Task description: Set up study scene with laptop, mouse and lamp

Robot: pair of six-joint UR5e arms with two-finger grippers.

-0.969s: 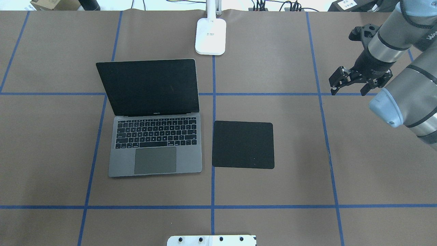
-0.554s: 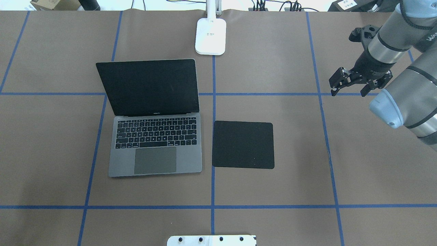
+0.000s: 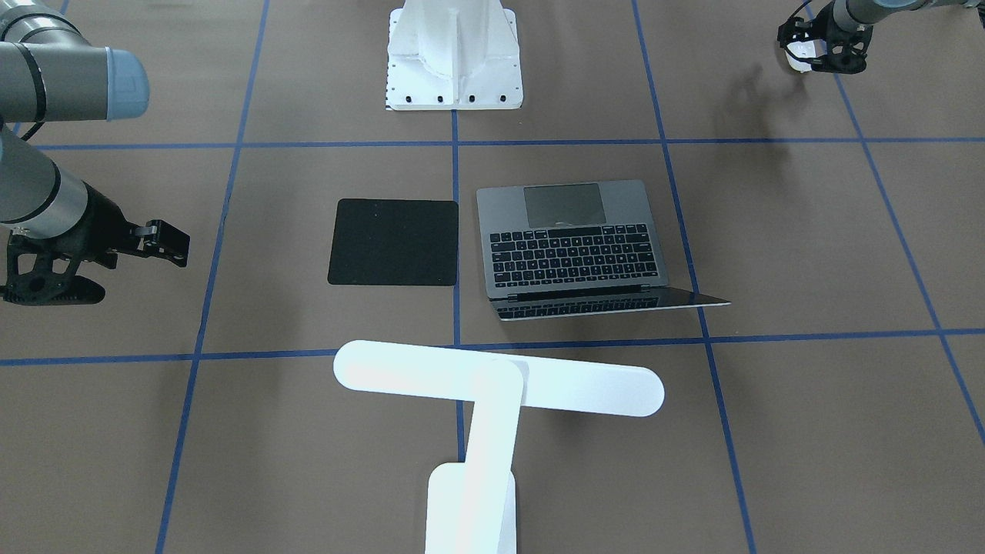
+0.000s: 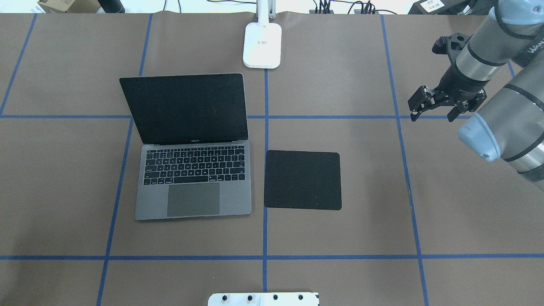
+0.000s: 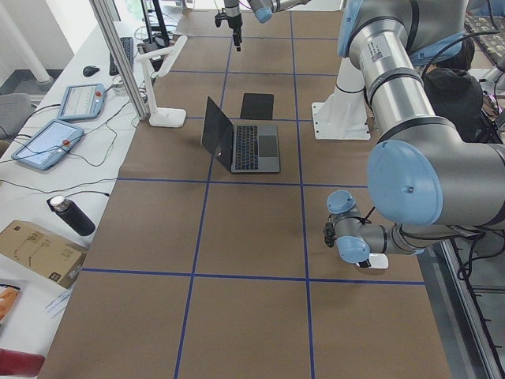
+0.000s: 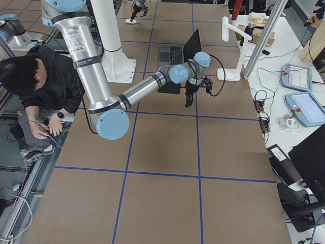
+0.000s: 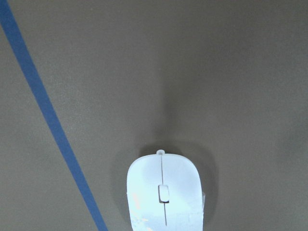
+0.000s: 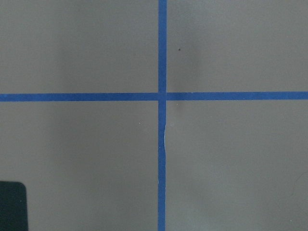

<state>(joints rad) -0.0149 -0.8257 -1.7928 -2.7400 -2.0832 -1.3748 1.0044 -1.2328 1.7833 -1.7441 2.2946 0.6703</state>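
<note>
White letters "WA", cut by the frame edge, on the grey metal right robot arm (image 4: 534, 46); other labels illegible

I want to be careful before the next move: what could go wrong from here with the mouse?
1. The mouse is smooth and rounded; it may slip from the left gripper when lifted.
2. The black pad lies beyond the laptop from that arm, so the carry might clip the open screen.
3. The open right gripper hovers on the pad's other side; the arms could meet there.
</note>
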